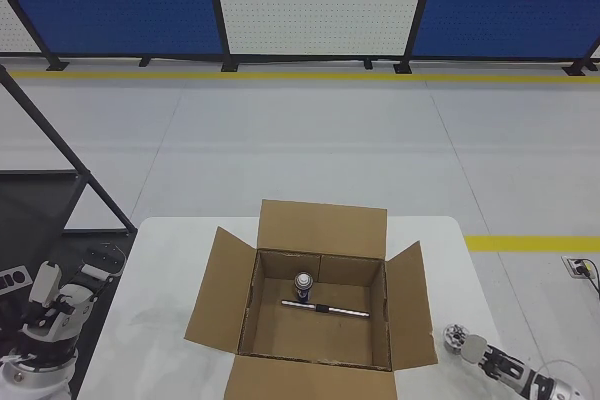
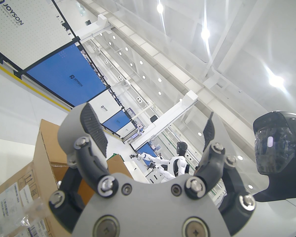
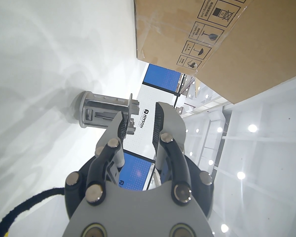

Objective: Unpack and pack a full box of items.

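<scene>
Top view: open box (image 1: 322,228) holds a can (image 1: 304,285) beside a rod (image 1: 325,309)

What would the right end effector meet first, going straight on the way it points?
Probably nothing near: the right end effector points at distant room. One finger may graze the grey cylindrical part beside it; depth is unclear. The cardboard box lies off-line.

Box (image 1: 218,290) matt brown cardboard, table (image 1: 160,300) smooth white, cylinder (image 3: 101,110) dull grey metal.
</scene>
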Controlling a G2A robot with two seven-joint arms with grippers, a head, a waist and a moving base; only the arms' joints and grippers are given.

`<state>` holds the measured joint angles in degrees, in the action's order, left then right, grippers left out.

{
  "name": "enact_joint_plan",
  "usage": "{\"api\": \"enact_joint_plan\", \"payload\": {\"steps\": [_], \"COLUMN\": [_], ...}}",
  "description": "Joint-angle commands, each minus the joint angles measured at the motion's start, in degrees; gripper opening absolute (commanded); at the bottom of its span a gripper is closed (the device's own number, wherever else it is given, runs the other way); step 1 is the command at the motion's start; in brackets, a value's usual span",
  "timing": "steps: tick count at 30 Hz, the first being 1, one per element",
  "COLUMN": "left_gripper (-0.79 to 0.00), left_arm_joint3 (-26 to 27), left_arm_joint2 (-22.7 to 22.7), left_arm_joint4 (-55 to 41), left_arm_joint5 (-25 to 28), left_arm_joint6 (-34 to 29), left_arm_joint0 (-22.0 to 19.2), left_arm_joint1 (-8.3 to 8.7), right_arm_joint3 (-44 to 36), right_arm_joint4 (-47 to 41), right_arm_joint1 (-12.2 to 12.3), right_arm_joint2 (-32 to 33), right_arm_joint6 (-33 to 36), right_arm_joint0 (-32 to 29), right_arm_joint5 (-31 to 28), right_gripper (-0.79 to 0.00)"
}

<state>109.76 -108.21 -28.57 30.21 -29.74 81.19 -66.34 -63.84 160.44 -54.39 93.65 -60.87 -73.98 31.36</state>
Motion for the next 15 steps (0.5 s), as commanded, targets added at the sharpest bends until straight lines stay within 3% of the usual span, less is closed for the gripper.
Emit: {"api": "enact_joint_plan", "payload": {"steps": [1, 4, 6, 8, 15], "left_gripper": [0.0, 0.0, 0.0, 0.0, 0.0], "left_arm_joint3": [0.0, 0.0, 0.0, 0.0, 0.0], "left_arm_joint2": [0.0, 0.0, 0.0, 0.0, 0.0], "left_arm_joint4": [0.0, 0.0, 0.0, 0.0, 0.0], "left_arm_joint5": [0.0, 0.0, 0.0, 0.0, 0.0], "left_arm_joint6": [0.0, 0.0, 0.0, 0.0, 0.0], "left_arm_joint0": [0.0, 0.0, 0.0, 0.0, 0.0], "left_arm_joint1": [0.0, 0.0, 0.0, 0.0, 0.0], "right_arm_joint3": [0.04, 0.09, -0.02, -0.05, -0.18], "right_arm_joint4": [0.05, 0.54, 1.49, 1.7, 1.56], "right_arm_joint1": [0.1, 0.28, 0.45, 0.57, 1.13], "right_arm_joint2": [-0.15, -0.5, -0.69, -0.88, -0.42], "right_arm_joint6": [0.06, -0.01, 0.03, 0.07, 0.28], "right_arm_joint0": [-0.08, -0.25, -0.28, -0.3, -0.98], "right_arm_joint5": [0.01, 0.02, -0.2, -0.25, 0.15], "right_gripper": [-0.508, -0.489, -0.413, -0.394, -0.139]}}
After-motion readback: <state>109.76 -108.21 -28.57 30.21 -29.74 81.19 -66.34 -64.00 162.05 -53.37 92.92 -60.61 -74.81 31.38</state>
